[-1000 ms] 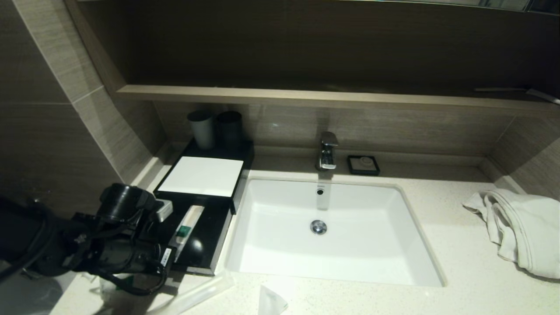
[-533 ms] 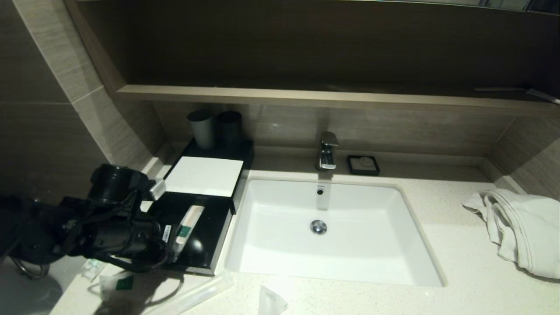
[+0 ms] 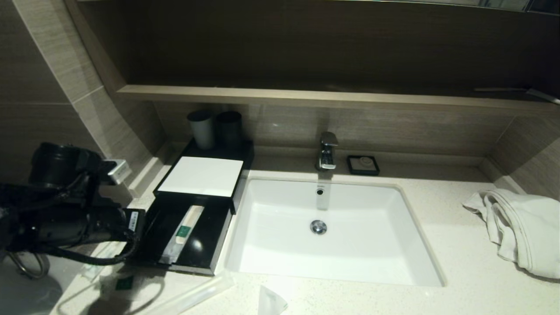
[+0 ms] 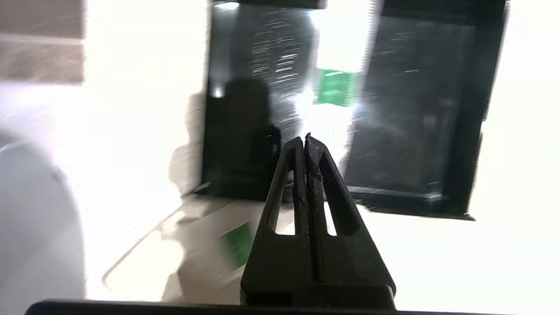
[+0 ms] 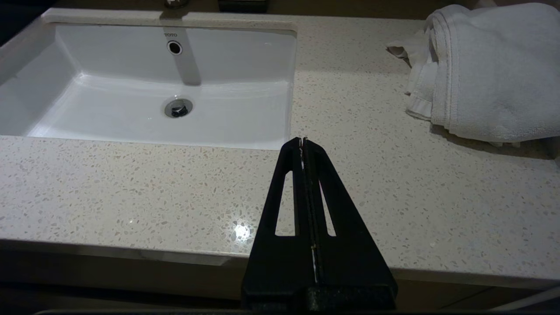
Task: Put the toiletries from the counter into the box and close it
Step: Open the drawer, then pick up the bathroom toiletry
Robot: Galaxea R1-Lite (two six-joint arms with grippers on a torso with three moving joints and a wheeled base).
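the counter (image 3: 463, 288), speckled off-white stone, fills the lower half of the head view, with its sunken white sink (image 3: 332, 258) at centre. a white towel (image 3: 520, 232) lies crumpled at the right edge. the box (image 3: 199, 177), black with a white top panel, sits left of the sink; its drawer (image 3: 205, 258) stands pulled out toward the lower left, and one long packet (image 3: 181, 232) with a green mark lies inside. the left gripper (image 4: 305, 142) hangs at the frame's left edge, beside the drawer, jaws pressed together on nothing. the right gripper (image 5: 302, 143) hovers over the counter's front edge, jaws also together and empty. more toiletries rest along the bottom edge: a long thin packet (image 3: 197, 295), a pouch with a green square (image 3: 120, 282) and a small white pouch (image 3: 271, 302).
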